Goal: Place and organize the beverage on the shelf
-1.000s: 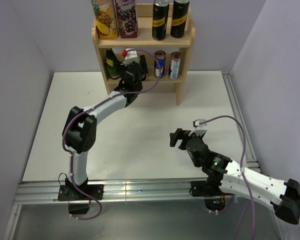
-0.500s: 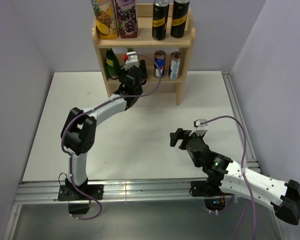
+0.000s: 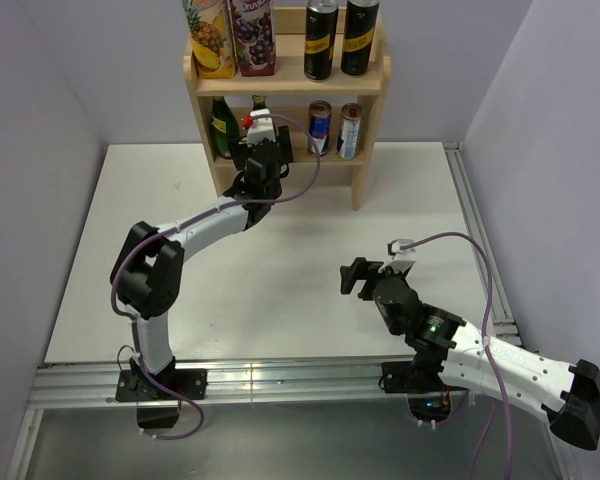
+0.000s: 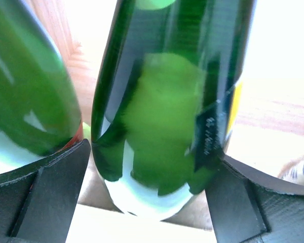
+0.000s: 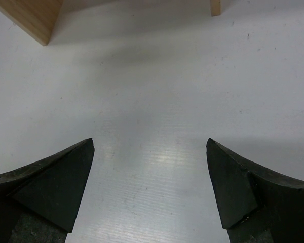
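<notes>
Seen from above, the light unpainted wooden shelf (image 3: 366,150) stands at the middle of the white table's (image 3: 160,290) far edge. Its top tier carries, from left to right, a yellow pineapple juice carton (image 3: 209,38), a purple grape juice carton (image 3: 254,38), a tall black can (image 3: 321,40) and a second black can (image 3: 359,38). On the lower tier a dark green glass bottle (image 3: 221,125) stands by the left side panel. A second green bottle (image 3: 259,104) is just right of it, then a blue and silver can (image 3: 320,127) and a slim pale blue can (image 3: 350,130). The left gripper (image 3: 263,145) reaches into the lower tier at the second green bottle. The right gripper (image 3: 352,277) hangs over the table, right of its middle, jaws spread with nothing between them.

In the left wrist view, the second green bottle fills the gap between the two black fingers (image 4: 45,192), its base on the shelf board. The fingers lie right beside the glass; whether they press it cannot be told. The dark green glass bottle stands at the left, outside the left finger.

In the right wrist view, the black fingers (image 5: 50,177) stand wide apart above the table surface, with two shelf feet at the top edge.
</notes>
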`<state>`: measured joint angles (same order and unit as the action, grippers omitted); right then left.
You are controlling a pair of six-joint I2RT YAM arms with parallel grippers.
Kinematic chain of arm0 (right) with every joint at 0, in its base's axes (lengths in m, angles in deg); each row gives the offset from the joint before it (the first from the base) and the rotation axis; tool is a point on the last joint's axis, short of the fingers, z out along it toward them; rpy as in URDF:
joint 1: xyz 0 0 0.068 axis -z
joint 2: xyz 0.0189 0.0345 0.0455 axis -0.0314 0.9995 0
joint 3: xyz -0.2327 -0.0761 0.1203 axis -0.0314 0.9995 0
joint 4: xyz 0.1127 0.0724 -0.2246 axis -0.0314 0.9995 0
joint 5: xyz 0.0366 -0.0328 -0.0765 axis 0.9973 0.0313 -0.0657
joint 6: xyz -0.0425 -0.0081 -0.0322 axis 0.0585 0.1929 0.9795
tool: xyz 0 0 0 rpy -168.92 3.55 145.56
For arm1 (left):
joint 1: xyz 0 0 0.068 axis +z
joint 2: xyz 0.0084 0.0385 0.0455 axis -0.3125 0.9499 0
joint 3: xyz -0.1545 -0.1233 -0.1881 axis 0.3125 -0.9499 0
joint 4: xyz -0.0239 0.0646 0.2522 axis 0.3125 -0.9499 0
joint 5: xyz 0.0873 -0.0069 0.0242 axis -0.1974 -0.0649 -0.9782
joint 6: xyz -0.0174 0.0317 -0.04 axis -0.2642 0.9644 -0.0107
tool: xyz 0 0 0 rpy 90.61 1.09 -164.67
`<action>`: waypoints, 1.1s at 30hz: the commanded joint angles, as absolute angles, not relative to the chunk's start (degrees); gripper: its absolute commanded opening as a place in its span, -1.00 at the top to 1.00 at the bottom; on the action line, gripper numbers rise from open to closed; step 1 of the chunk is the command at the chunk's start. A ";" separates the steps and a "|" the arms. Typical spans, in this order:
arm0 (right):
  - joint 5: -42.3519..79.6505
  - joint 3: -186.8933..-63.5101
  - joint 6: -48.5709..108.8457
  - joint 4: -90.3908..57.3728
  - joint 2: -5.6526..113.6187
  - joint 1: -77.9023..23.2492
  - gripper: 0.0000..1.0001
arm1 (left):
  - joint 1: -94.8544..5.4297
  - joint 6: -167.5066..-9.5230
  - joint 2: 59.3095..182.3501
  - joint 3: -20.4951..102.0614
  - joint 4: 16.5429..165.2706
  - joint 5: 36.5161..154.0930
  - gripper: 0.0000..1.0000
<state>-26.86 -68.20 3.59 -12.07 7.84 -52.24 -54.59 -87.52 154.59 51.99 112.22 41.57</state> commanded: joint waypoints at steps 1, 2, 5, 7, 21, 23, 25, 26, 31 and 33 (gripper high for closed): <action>-27.66 -67.94 3.91 -14.38 7.27 -52.60 -0.97 | -54.86 -86.78 150.46 50.18 114.38 40.64 -0.90; -27.66 -67.94 3.91 -14.38 7.18 -52.60 -0.97 | -54.95 -86.69 150.37 49.83 114.73 40.64 -0.90; -27.66 -67.94 3.91 -14.29 7.18 -52.69 -0.97 | -55.13 -86.69 150.28 49.47 114.47 41.43 -0.90; -27.66 -67.94 3.99 -14.29 7.18 -52.69 -0.97 | -55.21 -86.52 150.36 49.56 114.38 41.69 -0.90; -27.66 -67.94 3.91 -14.29 7.18 -52.60 -0.97 | -55.83 -86.25 148.70 47.19 114.38 44.23 -0.91; -27.66 -67.94 3.91 -14.29 7.18 -52.60 -0.97 | -55.83 -85.81 148.43 46.93 114.55 44.85 -0.93; -27.66 -67.94 3.91 -14.38 7.18 -52.60 -0.97 | -55.83 -85.55 148.34 46.92 113.85 45.30 -0.94; -27.66 -67.94 3.91 -14.29 7.09 -52.60 -0.97 | -55.92 -85.55 148.34 47.01 113.68 45.21 -0.94; -27.66 -67.94 3.91 -14.29 7.18 -52.69 -0.97 | -56.27 -85.99 146.33 44.73 113.85 45.38 -0.94; -27.66 -67.94 3.91 -14.29 7.18 -52.69 -0.97 | -56.53 -85.99 145.36 43.50 113.94 45.82 -0.94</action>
<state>-26.86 -68.16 3.59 -12.07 7.84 -52.24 -55.84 -86.63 149.52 44.71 112.94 44.54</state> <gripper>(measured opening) 0.986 0.970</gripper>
